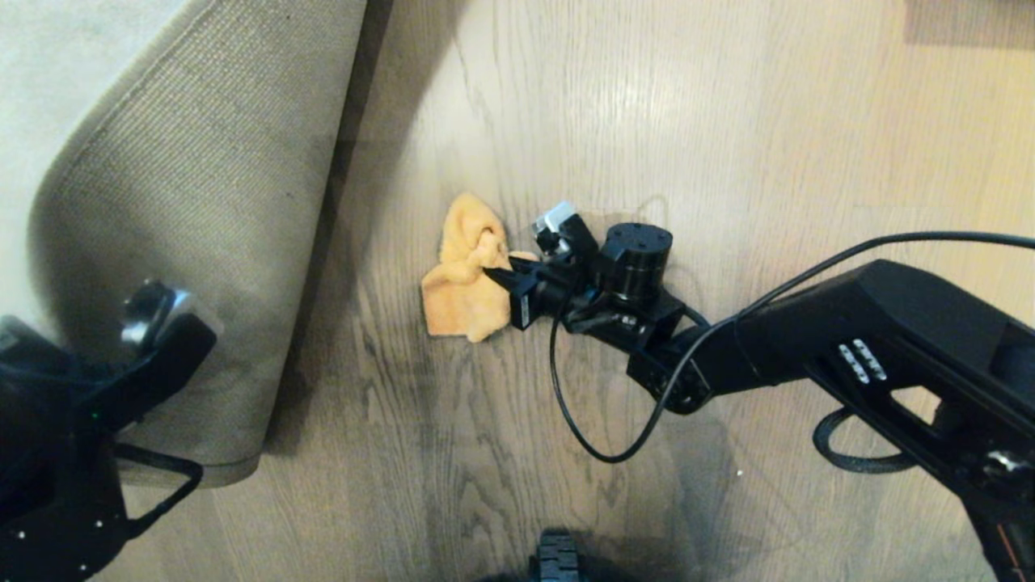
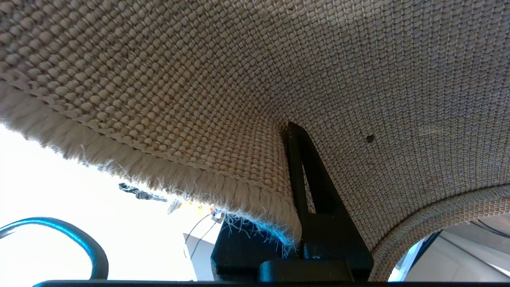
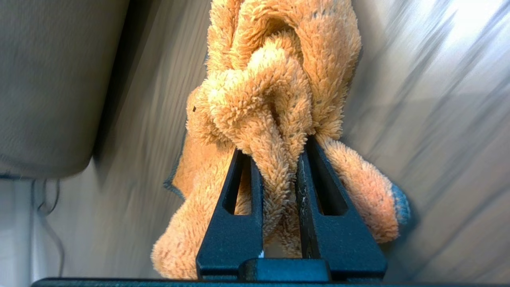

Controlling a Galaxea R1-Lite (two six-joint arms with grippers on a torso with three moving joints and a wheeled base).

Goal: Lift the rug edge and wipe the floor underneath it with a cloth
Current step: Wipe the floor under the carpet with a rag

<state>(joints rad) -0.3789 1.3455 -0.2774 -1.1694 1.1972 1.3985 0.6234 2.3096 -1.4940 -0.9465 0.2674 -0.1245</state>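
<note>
Holding the rug edge (image 2: 223, 187) folded back at left, the left end effector (image 2: 297, 239) could lose its pinch, dropping it onto the cloth (image 1: 465, 275) the right end effector (image 3: 279, 187) clamps on the floor (image 1: 728, 121).

Fluffy cloth (image 3: 275, 91), coarse woven rug edge (image 2: 223, 119), glossy floor (image 1: 647, 121)

You have bare floor (image 1: 728, 121) open to the right of the cloth (image 1: 462, 279) and beyond it. On its left, the lifted rug edge (image 1: 202, 242) curls up as a wall, leaving only a shadowed strip of planks between. The right claw (image 1: 501, 279) and its dangling black cable (image 1: 582, 404) come in from the right side.
</note>
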